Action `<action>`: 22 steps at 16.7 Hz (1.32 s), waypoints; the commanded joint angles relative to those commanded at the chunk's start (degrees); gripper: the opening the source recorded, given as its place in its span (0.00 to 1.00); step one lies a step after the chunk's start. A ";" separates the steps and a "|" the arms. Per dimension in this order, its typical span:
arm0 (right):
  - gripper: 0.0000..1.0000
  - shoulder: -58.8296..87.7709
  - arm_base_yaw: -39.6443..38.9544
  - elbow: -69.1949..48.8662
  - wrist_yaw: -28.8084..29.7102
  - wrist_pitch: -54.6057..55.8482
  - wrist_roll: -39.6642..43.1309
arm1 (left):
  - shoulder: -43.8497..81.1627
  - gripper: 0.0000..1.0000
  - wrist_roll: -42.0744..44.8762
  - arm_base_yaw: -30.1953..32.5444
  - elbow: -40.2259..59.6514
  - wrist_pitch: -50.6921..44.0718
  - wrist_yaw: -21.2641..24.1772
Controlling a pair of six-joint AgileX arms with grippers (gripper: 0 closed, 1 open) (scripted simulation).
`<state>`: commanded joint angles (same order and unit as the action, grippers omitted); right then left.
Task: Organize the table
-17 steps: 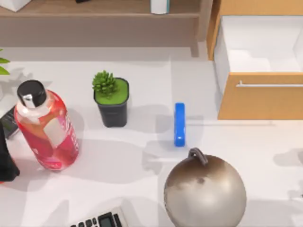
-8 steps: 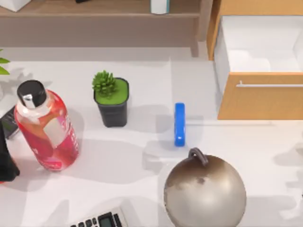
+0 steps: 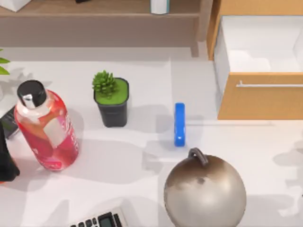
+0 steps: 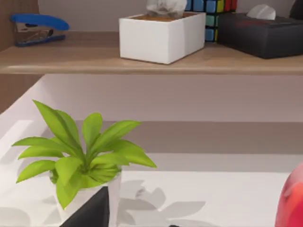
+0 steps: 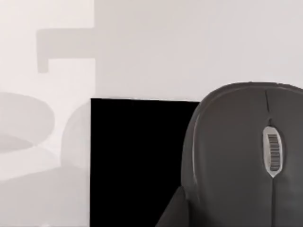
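The counter [image 3: 142, 175] is the broad pale surface spreading under everything in the top view, from the wooden shelf [image 3: 94, 9] at the back to the near edge. On its left side stands a red bottle [image 3: 47, 130] with a black cap, tilted; near it, toward the middle, sits a small potted succulent [image 3: 111, 101] in a black pot. A blue bar-shaped object [image 3: 179, 124] lies near the centre, apart from a large metallic round kettlebell [image 3: 205, 189] just in front of it. A calculator [image 3: 99, 220] pokes in at the near edge. At the back right, an orange-wood drawer [image 3: 260, 71] stands pulled open. The left wrist view shows a leafy plant [image 4: 80, 161] in a white pot, with a white tissue box [image 4: 161, 35] and a blue stapler [image 4: 38, 26] on the shelf behind. The right wrist view shows a grey computer mouse [image 5: 246, 156] lying on a black mousepad [image 5: 137, 161]. I cannot tell how far either arm's jaws are open.
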<state>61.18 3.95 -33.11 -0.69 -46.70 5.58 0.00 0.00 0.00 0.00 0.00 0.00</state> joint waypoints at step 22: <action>0.60 3.96 0.45 4.61 0.27 -0.84 0.04 | 0.00 1.00 0.00 0.00 0.00 0.00 0.00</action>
<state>65.14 4.40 -28.50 -0.43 -47.54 5.62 0.00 0.00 0.00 0.00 0.00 0.00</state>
